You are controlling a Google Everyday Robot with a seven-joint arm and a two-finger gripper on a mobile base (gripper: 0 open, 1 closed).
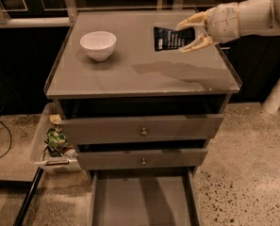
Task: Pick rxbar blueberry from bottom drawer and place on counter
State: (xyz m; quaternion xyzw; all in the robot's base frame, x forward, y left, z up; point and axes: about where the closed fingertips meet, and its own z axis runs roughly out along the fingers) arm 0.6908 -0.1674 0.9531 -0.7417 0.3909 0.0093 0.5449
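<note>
Progress looks far along: the rxbar (170, 37) is out of the open drawer (139, 201) and hangs just over the right rear of the counter (130, 79), its shadow beneath. The gripper (192, 32) holds it there, jaws closed across its right end. What seems left is lowering and releasing it.

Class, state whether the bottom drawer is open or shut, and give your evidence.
Open: the bottom drawer juts out, its floor showing. The gripper holds the snack bar above the counter.
</note>
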